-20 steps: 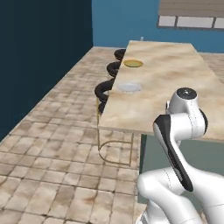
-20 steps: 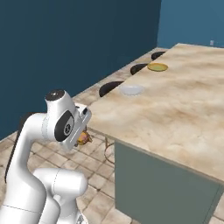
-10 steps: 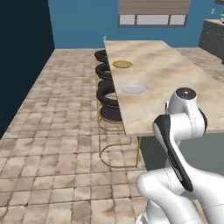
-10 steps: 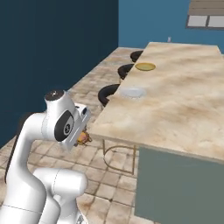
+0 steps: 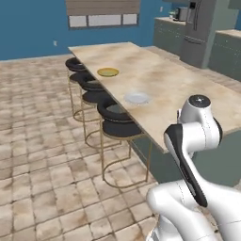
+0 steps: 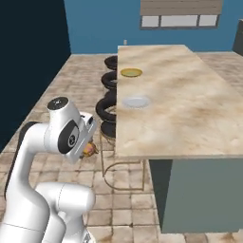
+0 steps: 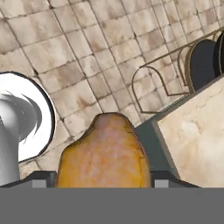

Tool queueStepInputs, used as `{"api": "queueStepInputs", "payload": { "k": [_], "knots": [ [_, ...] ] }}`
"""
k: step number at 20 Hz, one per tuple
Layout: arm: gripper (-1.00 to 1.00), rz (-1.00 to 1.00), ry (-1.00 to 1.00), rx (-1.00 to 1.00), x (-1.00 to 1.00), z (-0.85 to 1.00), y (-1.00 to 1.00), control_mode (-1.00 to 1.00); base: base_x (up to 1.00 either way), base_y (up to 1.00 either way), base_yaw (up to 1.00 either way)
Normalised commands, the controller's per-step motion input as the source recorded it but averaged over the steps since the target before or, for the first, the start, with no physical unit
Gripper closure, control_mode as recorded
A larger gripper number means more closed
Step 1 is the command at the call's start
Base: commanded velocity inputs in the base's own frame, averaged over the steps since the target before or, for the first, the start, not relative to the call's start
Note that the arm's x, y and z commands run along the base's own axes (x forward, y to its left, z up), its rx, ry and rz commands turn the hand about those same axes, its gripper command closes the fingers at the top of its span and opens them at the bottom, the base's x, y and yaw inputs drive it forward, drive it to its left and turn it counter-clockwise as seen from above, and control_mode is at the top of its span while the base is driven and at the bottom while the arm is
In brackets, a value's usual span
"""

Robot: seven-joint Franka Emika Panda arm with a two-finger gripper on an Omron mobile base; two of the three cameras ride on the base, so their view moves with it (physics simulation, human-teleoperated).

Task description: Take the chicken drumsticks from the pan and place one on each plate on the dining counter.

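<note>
A: Drumstick [image 7: 103, 153] in transit. Clamped between the jaws of the gripper [image 7: 103, 181], golden-brown and lumpy, carried high over the tiled floor [image 7: 74, 57] beside the dining counter [image 6: 190, 109]. Glimpsed too as an orange lump at the hand in the right base view, just short of the counter's near corner.

B: And the plates?

A: Both bare, by the look of it. Golden-yellow plate [image 5: 108, 72] farther along the counter's stool side, pale grey-white plate [image 5: 137, 98] nearer the base. Apart from each other, each close to the edge above the black stools [image 5: 115, 127]. Nothing visible lying in either.

B: Progress, then?

A: Early to middling, as a judgement. One piece out of the pan and on its way, none yet delivered. Still to do: move over the counter top, set down on one plate, let go, then back for the second piece and the other plate.

B: Pan anywhere?

A: Impossible to say from here. Same for the second drumstick.

B: Next move?

A: Probably across first. Hand at present above the level of the counter top, so no more height needed before any reach toward the grey-white plate, the nearer of the two.
</note>
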Motion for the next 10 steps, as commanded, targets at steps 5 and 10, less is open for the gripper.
{"api": "queueStepInputs", "payload": {
  "k": [5,10],
  "knots": [
    [1.00,0.00,0.00,0.00,0.00,0.00,0.00,1.00,0.79,0.97,-0.53],
    [1.00,0.00,0.00,0.00,0.00,0.00,0.00,1.00,0.63,0.89,-0.52]
  ]
}}
